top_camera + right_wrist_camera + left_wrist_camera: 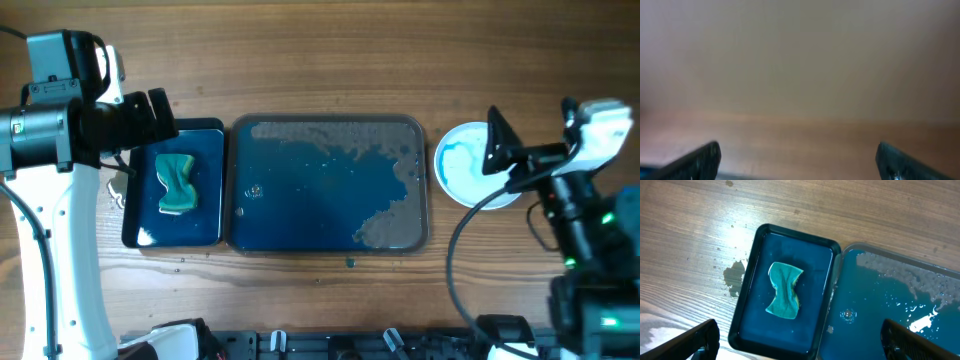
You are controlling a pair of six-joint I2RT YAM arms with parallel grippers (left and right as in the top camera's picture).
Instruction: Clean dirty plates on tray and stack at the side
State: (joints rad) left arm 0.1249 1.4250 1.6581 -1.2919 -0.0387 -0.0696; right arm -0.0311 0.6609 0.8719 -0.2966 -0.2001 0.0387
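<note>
Wooden table (320, 60) — single plate (465, 165) beside tray (300, 200) shows overhead only

Your wooden table (330, 60) carries two trays, a plate and some spills. The small black tray (210, 160) sits directly under your left claw (155, 118), and a wet patch (734, 277) darkens the wood on the tray's outer side. The large tray (330, 120) lies between your two claws, just beside the small one. Under your right claw (500, 145) rests a white plate (462, 165) smeared teal, set apart from the large tray.
</note>
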